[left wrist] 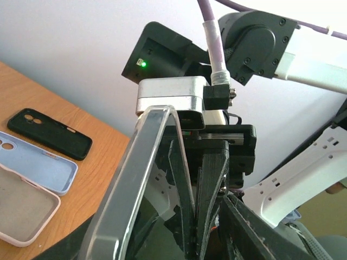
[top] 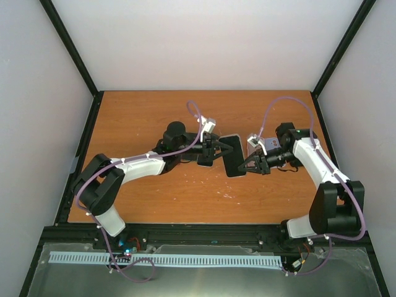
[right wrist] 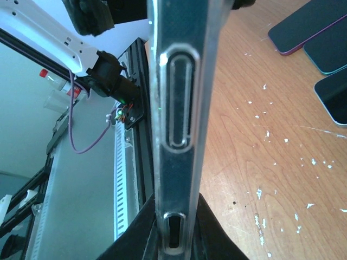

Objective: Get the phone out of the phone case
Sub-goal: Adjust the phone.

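Right gripper (top: pixel 247 163): jaws nearly closed, pinching the right edge of the phone case (right wrist: pixel 176 108). In the right wrist view the clear rim runs up from between the two dark fingers (right wrist: pixel 135 241), edge-on. It shows two button cutouts, one long and one short.

Left gripper (top: pixel 218 150): up against the opposite edge of the same case, fingers fanned in a V toward it. Can't tell how far open it is, but it's not clamping yet. In the left wrist view the case rim (left wrist: pixel 130 179) fills the foreground.

One phone (top: pixel 232 156), a dark slab seated inside the clear case, not out yet. It's held between the two grippers over the middle of the table (top: pixel 154 117).

Left wrist view, flat on the wood and side by side:
- black case (left wrist: pixel 51 134)
- light blue case (left wrist: pixel 35 168)
- pink case (left wrist: pixel 24 214)

All three are hollow side up.

Right wrist view, in a cluster well away from the grip:
- purple-edged phone (right wrist: pixel 306 27)
- teal-edged phone (right wrist: pixel 332 51)
- dark phone (right wrist: pixel 335 97)

Green LED (left wrist: pixel 143 63) is lit on the right wrist's black housing, with a purple cable (left wrist: pixel 212 49) plugged in beside it.
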`<action>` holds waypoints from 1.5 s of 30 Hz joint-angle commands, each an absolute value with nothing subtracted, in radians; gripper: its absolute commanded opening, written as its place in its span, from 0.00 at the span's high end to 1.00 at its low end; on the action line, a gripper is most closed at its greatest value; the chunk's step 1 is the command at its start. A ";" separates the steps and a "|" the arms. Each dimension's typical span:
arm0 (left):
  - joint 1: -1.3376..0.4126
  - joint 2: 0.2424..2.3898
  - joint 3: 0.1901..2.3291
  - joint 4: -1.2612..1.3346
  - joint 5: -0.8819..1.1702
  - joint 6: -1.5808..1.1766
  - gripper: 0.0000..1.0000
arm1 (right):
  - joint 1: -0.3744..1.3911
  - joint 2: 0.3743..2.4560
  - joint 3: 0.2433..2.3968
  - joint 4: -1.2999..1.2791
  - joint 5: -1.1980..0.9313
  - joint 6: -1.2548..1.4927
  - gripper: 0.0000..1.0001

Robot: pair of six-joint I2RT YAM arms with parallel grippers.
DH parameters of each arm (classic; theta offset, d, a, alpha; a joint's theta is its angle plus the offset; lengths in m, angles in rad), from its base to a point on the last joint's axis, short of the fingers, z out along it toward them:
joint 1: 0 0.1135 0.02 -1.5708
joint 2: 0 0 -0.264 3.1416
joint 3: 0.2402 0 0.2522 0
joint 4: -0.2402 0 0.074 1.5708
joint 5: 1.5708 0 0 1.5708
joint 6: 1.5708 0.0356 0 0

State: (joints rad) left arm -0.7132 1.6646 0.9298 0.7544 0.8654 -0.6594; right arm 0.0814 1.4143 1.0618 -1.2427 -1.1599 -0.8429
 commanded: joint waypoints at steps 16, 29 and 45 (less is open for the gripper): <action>-0.697 1.669 0.944 0.826 0.958 -0.612 0.60 | 0.094 1.433 1.096 -1.312 -1.223 -0.940 0.96; -0.683 1.660 0.914 0.867 0.950 -0.633 0.68 | 0.094 1.429 1.096 -1.308 -1.226 -0.937 0.96; -0.677 1.639 0.898 0.892 0.988 -0.640 0.92 | 0.094 1.428 1.110 -1.292 -1.215 -0.916 0.78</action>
State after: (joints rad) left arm -0.6853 1.6798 0.8932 0.8474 0.9596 -0.6720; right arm 0.0944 1.4353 1.0683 -1.2888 -1.1618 -0.9516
